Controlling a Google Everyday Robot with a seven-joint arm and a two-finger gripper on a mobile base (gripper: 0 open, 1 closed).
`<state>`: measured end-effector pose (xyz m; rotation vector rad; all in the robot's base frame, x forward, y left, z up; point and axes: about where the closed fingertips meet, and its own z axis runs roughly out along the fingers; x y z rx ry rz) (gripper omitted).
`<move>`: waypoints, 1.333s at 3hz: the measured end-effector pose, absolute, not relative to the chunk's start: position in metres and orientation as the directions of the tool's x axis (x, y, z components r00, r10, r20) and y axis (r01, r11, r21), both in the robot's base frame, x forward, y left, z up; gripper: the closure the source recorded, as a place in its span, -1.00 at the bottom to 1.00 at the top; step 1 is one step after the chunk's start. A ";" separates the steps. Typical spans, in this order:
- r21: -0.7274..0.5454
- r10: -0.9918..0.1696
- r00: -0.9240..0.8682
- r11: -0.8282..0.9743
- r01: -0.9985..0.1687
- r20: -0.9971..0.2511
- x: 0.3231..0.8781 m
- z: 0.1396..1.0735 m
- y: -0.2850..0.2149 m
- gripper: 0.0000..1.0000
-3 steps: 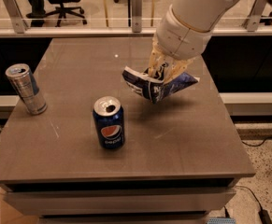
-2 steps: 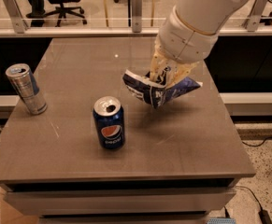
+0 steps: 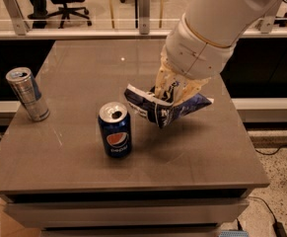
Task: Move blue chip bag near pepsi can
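Blue and shiny, the blue chip bag (image 3: 165, 108) hung above the table (image 3: 202, 154), close to the right of the pepsi can (image 3: 115, 131) but not touching it. The gripper (image 3: 175, 90) was over the bag, its fingers (image 3: 161, 83) pinched tight on the bag's top. The best way on looked like this: go down slowly, keep off the can so it stays up, then let go.
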<state>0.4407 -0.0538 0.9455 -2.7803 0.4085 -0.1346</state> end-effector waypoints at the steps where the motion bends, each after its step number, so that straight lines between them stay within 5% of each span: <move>1: -0.328 -0.289 0.957 -0.908 -0.260 0.042 0.436 0.942 -0.052 1.00; 4: -0.318 -0.281 0.959 -0.912 -0.259 0.026 0.424 0.934 -0.050 1.00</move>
